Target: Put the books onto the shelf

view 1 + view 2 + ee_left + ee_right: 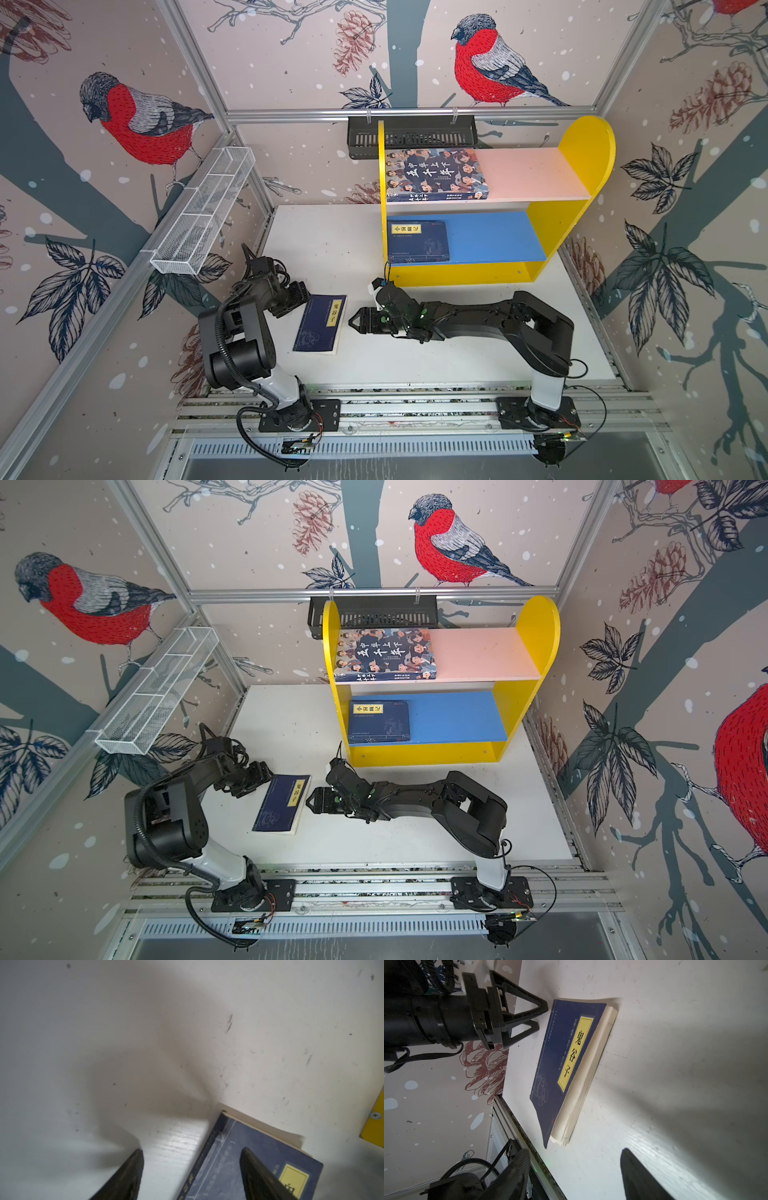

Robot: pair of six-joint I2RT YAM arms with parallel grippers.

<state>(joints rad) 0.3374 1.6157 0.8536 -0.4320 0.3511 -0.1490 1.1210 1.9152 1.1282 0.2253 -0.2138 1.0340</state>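
1. A navy paperback (319,325) lies flat, cover up, on the white table (415,361). Its yellow label (576,1053) reads "鬼谷子".
2. The left gripper (302,296) sits just beside the book's far spine-side corner, jaws apart and holding nothing. In its wrist view one finger shows over the cover and the other over bare table.
3. The right gripper (352,322) points at the book's page edge from nearby, jaws spread and empty.
4. The shelf (582,174) stands behind on the table. A large book (436,172) with cartoon faces, titled "中华上下五千年", lies on its pink upper board (532,174).
5. A second navy paperback (419,243) lies at the left end of the blue lower board (494,237); its label is too small to read surely.
6. A black slotted rack (411,133) hangs behind, and a white wire basket (203,212) on the left wall.
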